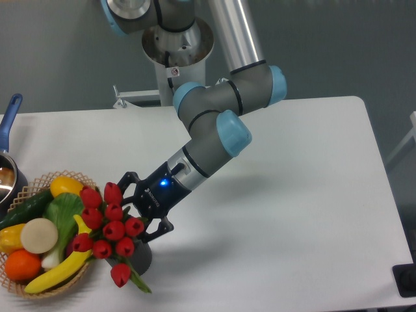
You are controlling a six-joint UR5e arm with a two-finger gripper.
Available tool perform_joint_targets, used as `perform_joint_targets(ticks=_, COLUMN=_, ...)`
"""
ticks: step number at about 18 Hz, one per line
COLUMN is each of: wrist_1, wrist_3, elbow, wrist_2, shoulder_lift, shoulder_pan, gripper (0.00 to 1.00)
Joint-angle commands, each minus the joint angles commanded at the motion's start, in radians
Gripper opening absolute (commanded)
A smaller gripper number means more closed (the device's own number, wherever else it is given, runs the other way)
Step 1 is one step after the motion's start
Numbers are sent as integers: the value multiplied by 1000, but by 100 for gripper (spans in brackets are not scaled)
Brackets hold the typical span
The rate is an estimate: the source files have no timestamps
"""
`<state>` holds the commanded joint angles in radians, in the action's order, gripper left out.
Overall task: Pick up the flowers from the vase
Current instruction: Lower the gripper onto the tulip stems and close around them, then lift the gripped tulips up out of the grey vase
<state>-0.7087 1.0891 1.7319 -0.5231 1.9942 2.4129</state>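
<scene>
Your flowers (pixel 107 227) sit in the vase (pixel 140 255) near the tabletop's front left corner, just beside the basket (pixel 26 195): nothing lifted yet. Gripper (pixel 140 209) is at the bunch's right side, fingers spread wide, holding nothing. The right-hand buds lie between them; closing and lifting are left.

A white table (pixel 279 195) with rounded corners carries the items. At its front left stands a woven basket (pixel 73 278) of fruit and vegetables. Just beside the basket, to its right, a dark grey vase (pixel 140 256) stands upright on the surface. At the far left edge sits a blue-handled pot (pixel 8 170), partly out of view.
</scene>
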Motion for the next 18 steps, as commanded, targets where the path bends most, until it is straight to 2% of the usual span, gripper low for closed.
perform_joint_targets(ticks=4, wrist_1=0, wrist_3=-8, elbow=2, wrist_2=2, shoulder_lift=-14, shoulder_pan=6, gripper=0)
perform_joint_targets(ticks=6, wrist_1=0, wrist_3=-23, elbow=6, wrist_2=9, shoulder_lift=-41, shoulder_pan=17, gripper=0)
perform_joint_targets(ticks=13, wrist_1=0, wrist_3=-184, elbow=-15, wrist_2=43, shoulder_lift=-109, shoulder_pan=43, gripper=0)
perform_joint_targets(ticks=16, wrist_1=0, wrist_3=-216, elbow=-49, wrist_2=43, shoulder_lift=-109, shoulder_pan=45, gripper=0)
perform_joint_targets(ticks=18, wrist_1=0, wrist_3=-280, elbow=-99, wrist_2=54, shoulder_lift=-109, shoulder_pan=54, gripper=0)
